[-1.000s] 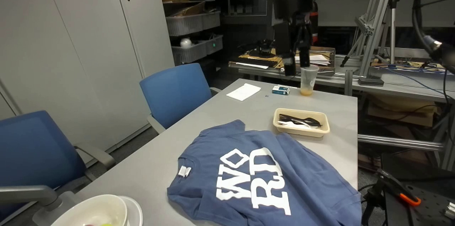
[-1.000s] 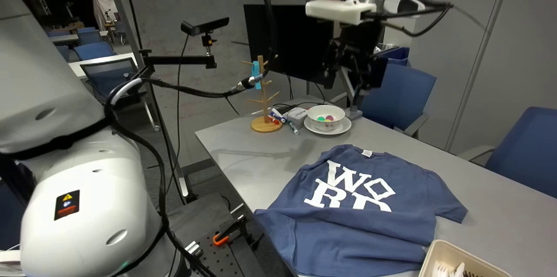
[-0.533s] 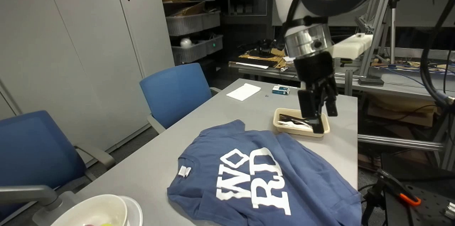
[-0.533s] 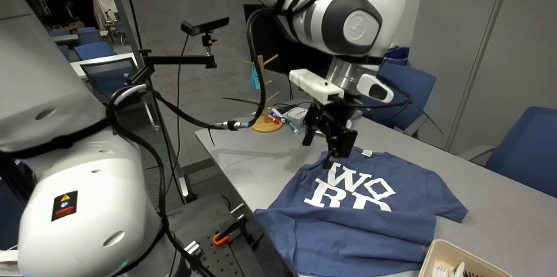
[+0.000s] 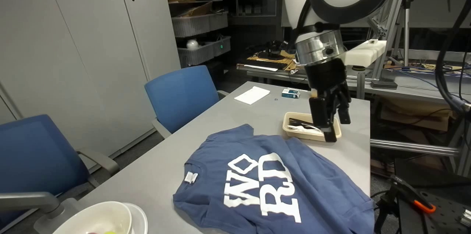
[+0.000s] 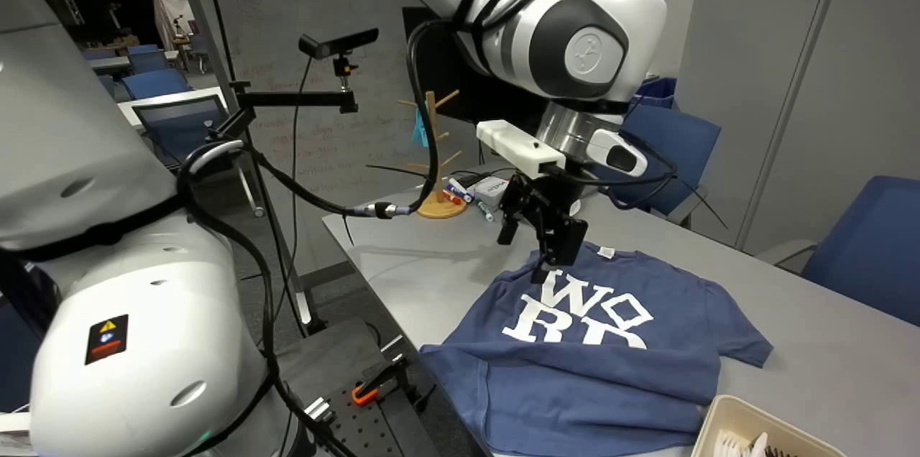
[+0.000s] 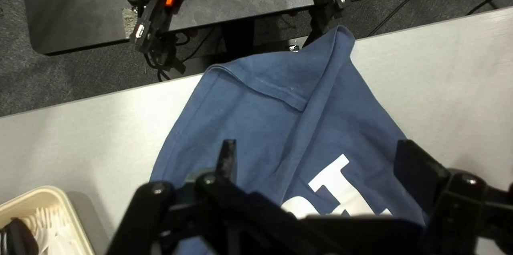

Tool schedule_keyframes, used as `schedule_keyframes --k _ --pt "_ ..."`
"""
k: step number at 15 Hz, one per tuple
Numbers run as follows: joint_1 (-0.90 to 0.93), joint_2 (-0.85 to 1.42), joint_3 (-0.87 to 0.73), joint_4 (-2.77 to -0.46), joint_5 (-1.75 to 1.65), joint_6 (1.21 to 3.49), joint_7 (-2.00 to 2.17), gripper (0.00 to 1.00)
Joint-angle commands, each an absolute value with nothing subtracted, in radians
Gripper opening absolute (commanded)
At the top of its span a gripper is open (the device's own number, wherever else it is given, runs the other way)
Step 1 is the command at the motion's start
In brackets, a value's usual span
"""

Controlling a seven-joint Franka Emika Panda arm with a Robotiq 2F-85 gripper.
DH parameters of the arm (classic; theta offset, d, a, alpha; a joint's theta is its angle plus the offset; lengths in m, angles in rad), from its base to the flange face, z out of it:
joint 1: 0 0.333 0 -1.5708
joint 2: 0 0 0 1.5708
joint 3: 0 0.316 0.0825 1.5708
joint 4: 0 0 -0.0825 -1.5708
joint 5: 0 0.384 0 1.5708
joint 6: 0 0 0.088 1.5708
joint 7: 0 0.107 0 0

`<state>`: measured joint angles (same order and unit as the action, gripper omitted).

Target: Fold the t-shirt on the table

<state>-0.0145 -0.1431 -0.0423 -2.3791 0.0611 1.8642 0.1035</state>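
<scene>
T-shirt (image 6: 596, 378) beneath parted jaws

Our gripper (image 7: 316, 154) holds nothing, its jaws wide apart; below them the slate-blue t-shirt lies rumpled on the table (image 7: 437, 82). We judge the t-shirt light, limp and soft, unlikely to slip; we would pinch the loose corner (image 7: 338, 44) beyond the jaws, overhanging the table's edge.

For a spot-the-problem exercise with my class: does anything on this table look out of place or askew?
Yes. In the wrist view, one end of the t-shirt pokes past the edge of the table, and a rumpled fold runs across it; odd, since it isn't lying flat.
</scene>
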Motion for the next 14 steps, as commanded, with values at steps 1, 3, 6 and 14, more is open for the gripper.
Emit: schedule_keyframes --k 1,3,6,14 --pt "-0.021 -0.142 -0.037 -2.378 0.091 1.846 0.114 1.0" --pt "-0.022 -0.14 -0.037 -2.374 0.102 1.819 0.122 1.0" --pt "-0.023 -0.14 -0.037 -2.373 0.112 1.795 0.144 1.0" --pt "-0.023 -0.142 -0.034 -2.381 0.117 1.796 0.17 1.0"
